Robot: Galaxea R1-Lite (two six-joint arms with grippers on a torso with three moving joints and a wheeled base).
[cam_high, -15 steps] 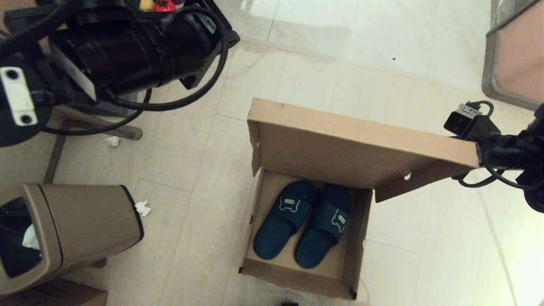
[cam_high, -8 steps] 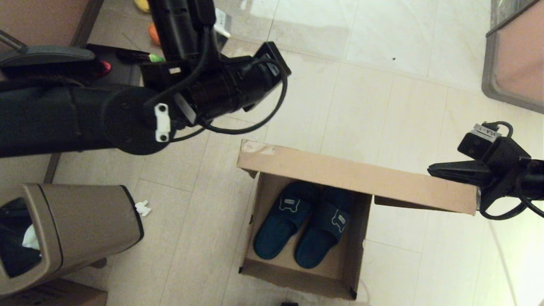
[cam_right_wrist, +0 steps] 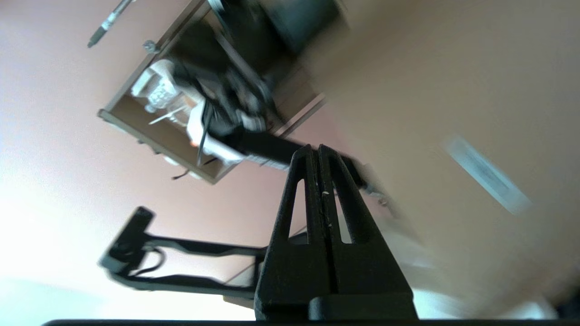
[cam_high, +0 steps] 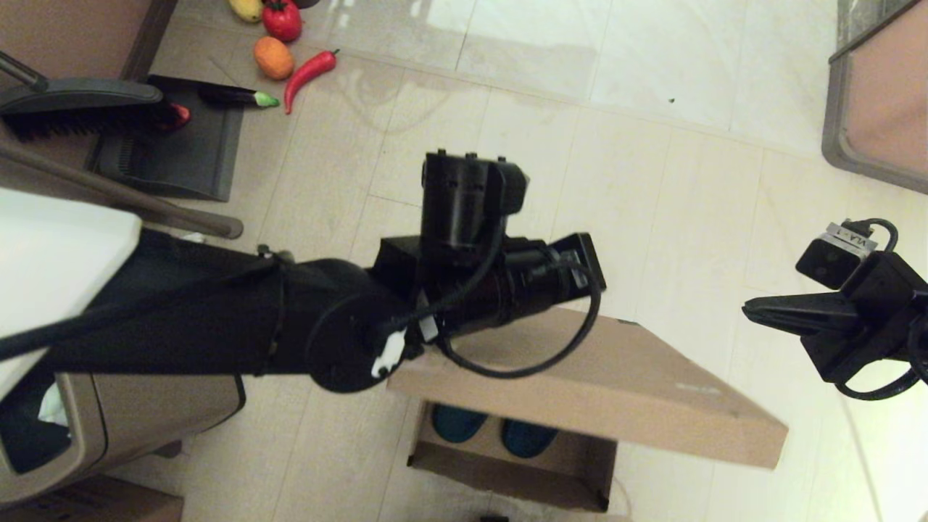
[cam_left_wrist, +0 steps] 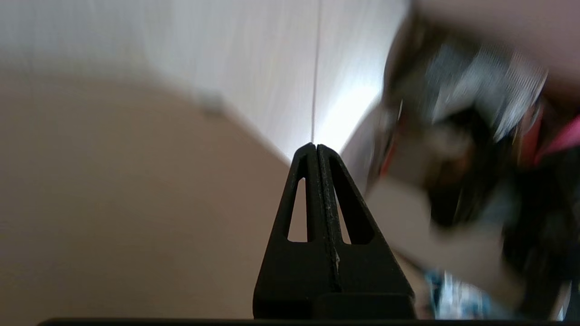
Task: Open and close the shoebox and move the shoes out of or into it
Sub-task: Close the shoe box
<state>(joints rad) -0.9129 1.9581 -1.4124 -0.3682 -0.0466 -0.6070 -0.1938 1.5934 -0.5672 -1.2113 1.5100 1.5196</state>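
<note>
The brown cardboard shoebox [cam_high: 507, 475] stands on the floor, its flap lid [cam_high: 616, 384] half-closed, its front edge still high above the opening. Only the heels of the navy shoes [cam_high: 457, 424] show under the lid's front edge. My left arm [cam_high: 500, 290] reaches across above the lid. Its gripper [cam_left_wrist: 316, 147] is shut and empty, close over the lid's top face [cam_left_wrist: 113, 203]. My right gripper [cam_high: 750, 312] is shut and empty, hanging to the right of the lid and apart from it. The right wrist view shows the lid [cam_right_wrist: 453, 81] with its white label [cam_right_wrist: 487, 174].
A brown plastic trash bin [cam_high: 145, 406] stands at the left. A black dustpan and brush [cam_high: 145, 123] and several toy vegetables [cam_high: 290, 43] lie at the back left. Furniture [cam_high: 877, 94] fills the back right corner.
The lid has tilted from about upright to partway over the shoes. My left arm has swung in over it. The right gripper no longer touches the lid's corner.
</note>
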